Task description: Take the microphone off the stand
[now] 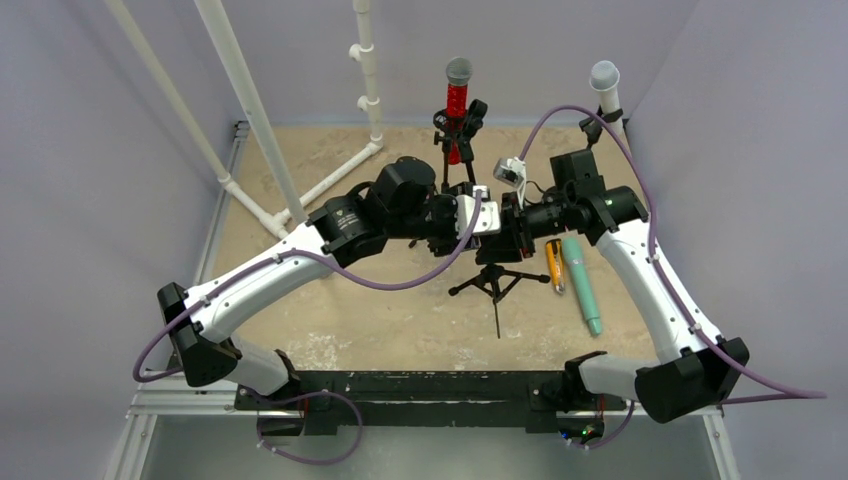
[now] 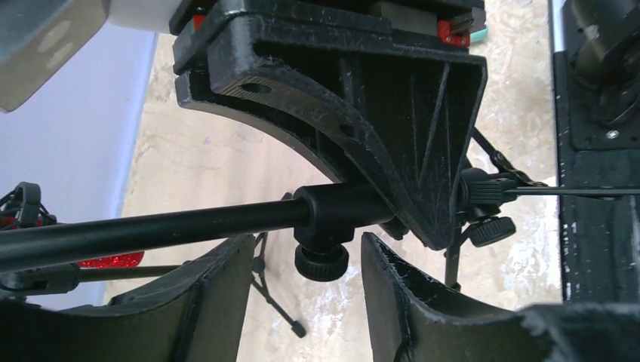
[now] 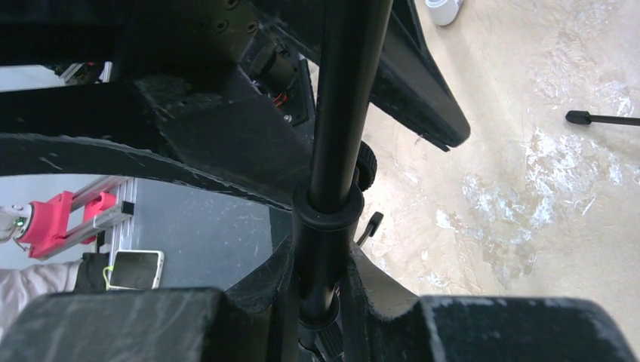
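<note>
The red microphone (image 1: pixel 457 100) with a grey head sits upright in the clip of the black stand (image 1: pixel 490 283) at the back centre. Only a red sliver of the microphone (image 2: pixel 113 260) shows at the left edge of the left wrist view. My right gripper (image 1: pixel 503 222) is shut on the stand's pole (image 3: pixel 343 113), its fingers (image 3: pixel 377 283) pressed against both sides of the collar. My left gripper (image 2: pixel 302 243) is open. Its fingers (image 2: pixel 226 302) straddle the small black knob (image 2: pixel 321 262) under the pole's joint without touching it. In the top view my left gripper (image 1: pixel 470 215) is just left of the right one.
A mint-green tube (image 1: pixel 582 285) and an orange utility knife lie on the table to the right of the tripod legs. A white pipe frame (image 1: pixel 250 110) stands at the back left. Another grey-headed microphone (image 1: pixel 604 78) sits on a post at the back right.
</note>
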{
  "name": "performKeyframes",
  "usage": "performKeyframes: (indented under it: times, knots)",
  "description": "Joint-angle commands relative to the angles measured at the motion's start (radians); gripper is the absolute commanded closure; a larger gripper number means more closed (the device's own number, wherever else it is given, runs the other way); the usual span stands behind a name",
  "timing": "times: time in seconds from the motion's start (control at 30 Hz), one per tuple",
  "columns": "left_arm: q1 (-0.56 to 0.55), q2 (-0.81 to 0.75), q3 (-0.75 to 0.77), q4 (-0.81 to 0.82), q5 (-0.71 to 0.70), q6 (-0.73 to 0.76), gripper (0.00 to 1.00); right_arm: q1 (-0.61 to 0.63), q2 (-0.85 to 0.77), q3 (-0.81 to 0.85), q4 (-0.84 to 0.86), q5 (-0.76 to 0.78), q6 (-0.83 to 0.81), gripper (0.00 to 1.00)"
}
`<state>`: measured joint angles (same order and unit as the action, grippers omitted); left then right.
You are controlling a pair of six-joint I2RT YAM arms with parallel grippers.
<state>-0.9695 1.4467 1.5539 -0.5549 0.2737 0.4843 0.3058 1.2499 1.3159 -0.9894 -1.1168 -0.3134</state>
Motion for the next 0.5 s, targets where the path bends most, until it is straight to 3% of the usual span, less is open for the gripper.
performKeyframes:
  times: [0.0,0.13,0.27,0.47]
  knots:
    - [-0.014,0.0,0.042,0.027,-0.059,0.071,0.51,-0.004,-0.026,0.005,0.041,-0.061,0.018,1.0]
    - [-0.015,-0.006,0.03,0.027,-0.057,0.071,0.67,-0.004,-0.027,0.001,0.042,-0.062,0.016,1.0]
    - [-0.014,-0.005,0.034,0.011,0.002,0.047,1.0,-0.004,-0.03,-0.001,0.034,-0.054,-0.009,1.0]
    - [0.049,0.01,0.104,-0.11,0.305,-0.052,1.0,-0.004,-0.037,0.027,-0.038,0.005,-0.128,1.0]
